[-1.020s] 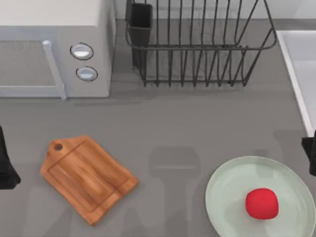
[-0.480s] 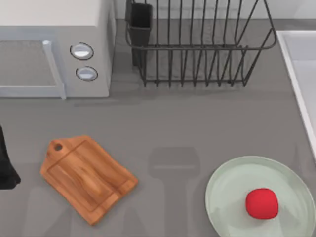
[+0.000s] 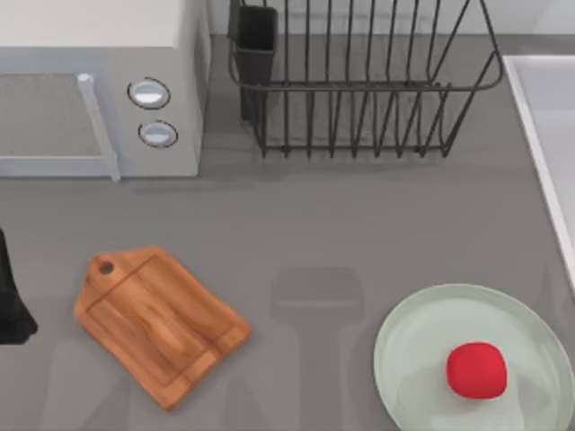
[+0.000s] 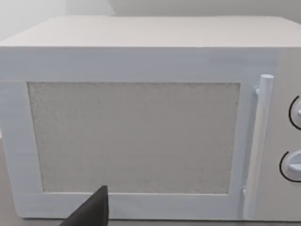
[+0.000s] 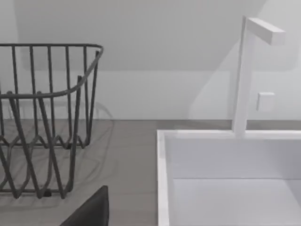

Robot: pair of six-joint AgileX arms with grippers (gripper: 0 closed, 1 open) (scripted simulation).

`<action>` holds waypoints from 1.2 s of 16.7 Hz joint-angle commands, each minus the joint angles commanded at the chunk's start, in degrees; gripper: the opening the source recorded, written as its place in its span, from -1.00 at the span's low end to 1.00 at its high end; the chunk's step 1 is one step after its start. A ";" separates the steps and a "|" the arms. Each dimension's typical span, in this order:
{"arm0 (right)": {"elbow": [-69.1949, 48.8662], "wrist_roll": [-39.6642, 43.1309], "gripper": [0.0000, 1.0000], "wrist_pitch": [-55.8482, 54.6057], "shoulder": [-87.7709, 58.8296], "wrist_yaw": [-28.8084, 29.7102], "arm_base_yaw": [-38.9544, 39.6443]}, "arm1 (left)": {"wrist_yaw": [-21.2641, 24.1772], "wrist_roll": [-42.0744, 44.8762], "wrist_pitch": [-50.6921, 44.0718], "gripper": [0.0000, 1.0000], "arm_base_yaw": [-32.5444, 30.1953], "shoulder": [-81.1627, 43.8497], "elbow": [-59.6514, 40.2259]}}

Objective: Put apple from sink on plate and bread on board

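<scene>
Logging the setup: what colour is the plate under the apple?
Pale mint green plate, clearest in the top view.

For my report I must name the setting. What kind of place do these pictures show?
Most likely a rendered kitchen counter: a white boxy microwave with two dials, a dark wire dish rack, and a pale white sink with a square white faucet.

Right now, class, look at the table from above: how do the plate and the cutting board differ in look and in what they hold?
The plate is round and pale mint green; the board is rectangular brown wood with a holed handle end. The plate holds the apple; the board is bare, with no bread on it. The plate lies at the table's right, the board at its left. Both lie flat on the grey table.
</scene>
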State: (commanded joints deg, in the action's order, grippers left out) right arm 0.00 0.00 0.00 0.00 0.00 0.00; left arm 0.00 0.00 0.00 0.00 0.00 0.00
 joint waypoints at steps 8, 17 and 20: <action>0.00 0.00 1.00 0.00 0.00 0.00 0.00 | 7.88 18.91 -11.38 1.00 6.59 -18.67 -11.33; 0.00 0.00 1.00 0.00 0.00 0.00 0.00 | 28.23 67.90 -40.50 1.00 23.19 -65.65 -40.18; 0.00 0.00 1.00 0.00 0.00 0.00 0.00 | 35.86 86.23 -51.41 1.00 29.32 -83.26 -50.93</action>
State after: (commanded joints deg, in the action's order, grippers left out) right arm 0.00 0.00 0.00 0.00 0.00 0.00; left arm 35.86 86.23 -51.41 29.32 -83.26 -50.93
